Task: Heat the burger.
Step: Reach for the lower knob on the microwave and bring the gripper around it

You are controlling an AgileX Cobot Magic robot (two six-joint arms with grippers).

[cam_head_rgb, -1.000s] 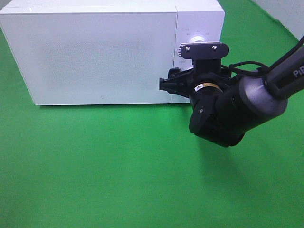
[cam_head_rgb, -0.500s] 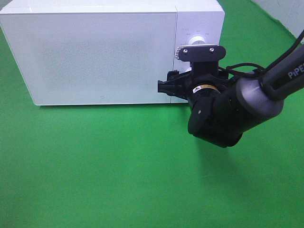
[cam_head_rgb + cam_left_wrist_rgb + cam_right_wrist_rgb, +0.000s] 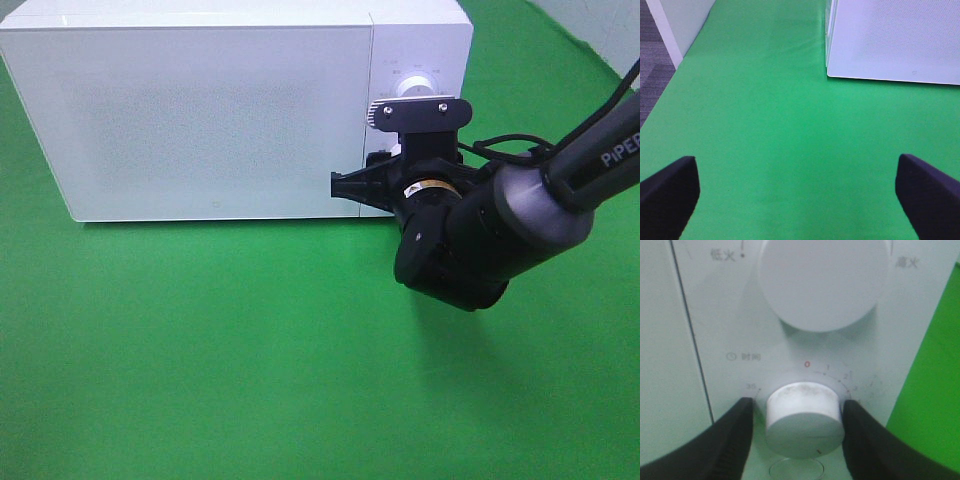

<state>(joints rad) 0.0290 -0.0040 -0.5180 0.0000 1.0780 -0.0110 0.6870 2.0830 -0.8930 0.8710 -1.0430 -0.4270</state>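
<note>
On the microwave (image 3: 220, 110), right pincer (image 3: 797, 407) astride lower knob (image 3: 802, 420), grip unclear; left pincer (image 3: 796, 165) open.

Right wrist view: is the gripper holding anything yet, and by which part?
The right gripper straddles the lower timer knob at its round sides; whether it grips yet cannot be told. The left gripper holds nothing.

A bench (image 3: 250, 350) covered edge to edge in bright green cloth carries everything. One white microwave (image 3: 220, 110) stands directly on it toward 11 o'clock, its closed door facing 6 o'clock and its control panel at the 3 o'clock end. The cloth lies flat and smooth around its base.
</note>
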